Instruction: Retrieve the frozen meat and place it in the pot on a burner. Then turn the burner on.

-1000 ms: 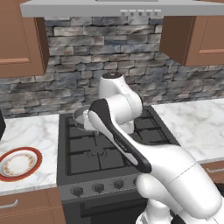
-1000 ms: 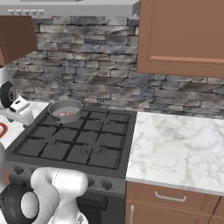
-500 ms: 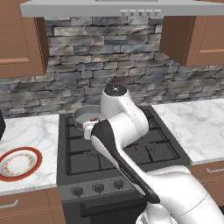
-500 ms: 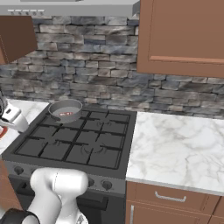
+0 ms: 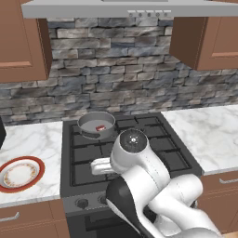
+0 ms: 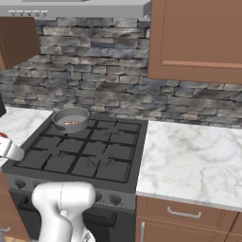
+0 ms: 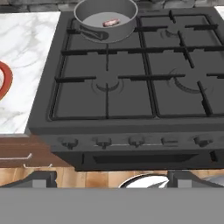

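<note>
At the far left, on the marble counter, the white plate with the orange-red rim lies bare, well apart from the stove. Next to the right, on the far-left burner, the pot sits with the frozen meat lying flat inside it, so the placing looks done and what remains is lighting that burner. The change over the last second is in the arm: it has swung back from over the cooktop and dropped toward the near edge, so the hand view now looks down on the grates from above and in front, with the row of knobs along the front panel just ahead. The gripper is spread wide and carries nothing, its two dark tips apart at the bottom of the hand view. I judge it is lining up on the knobs; which knob serves the pot's burner cannot be told
</note>
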Tool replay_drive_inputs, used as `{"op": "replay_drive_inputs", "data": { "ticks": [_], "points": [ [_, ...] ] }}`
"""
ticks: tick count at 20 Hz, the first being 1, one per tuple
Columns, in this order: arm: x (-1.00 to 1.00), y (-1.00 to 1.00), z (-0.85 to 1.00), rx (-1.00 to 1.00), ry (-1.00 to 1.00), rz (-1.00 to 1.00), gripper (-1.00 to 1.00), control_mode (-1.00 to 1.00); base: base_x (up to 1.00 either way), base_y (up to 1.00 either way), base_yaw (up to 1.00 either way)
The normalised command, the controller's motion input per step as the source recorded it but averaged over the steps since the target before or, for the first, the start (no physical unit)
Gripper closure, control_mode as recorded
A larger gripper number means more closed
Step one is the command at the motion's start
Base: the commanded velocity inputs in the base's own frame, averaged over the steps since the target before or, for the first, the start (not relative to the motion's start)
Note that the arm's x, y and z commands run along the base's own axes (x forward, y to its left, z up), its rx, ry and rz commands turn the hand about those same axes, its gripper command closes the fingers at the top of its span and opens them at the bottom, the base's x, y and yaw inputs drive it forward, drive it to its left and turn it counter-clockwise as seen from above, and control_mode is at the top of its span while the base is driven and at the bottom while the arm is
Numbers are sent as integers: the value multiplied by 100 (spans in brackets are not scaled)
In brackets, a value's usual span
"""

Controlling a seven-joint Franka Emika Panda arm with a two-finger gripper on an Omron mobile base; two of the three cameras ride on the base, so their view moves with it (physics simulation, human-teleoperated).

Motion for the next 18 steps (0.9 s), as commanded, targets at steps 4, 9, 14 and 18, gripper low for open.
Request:
{"op": "replay_drive_inputs", "data": {
  "ticks": [4,9,14,18],
  "points": [
    [-40,3,-26,-2,-10,10,-100,-100,0,0,0],
    [-27,0,-18,0,-14,5,-100,-100,0,0,0],
    [-5,0,-15,0,-31,3,-100,-100,0,0,0],
    [6,2,-6,0,-22,1,-100,-100,0,0,0]
  ]
}}
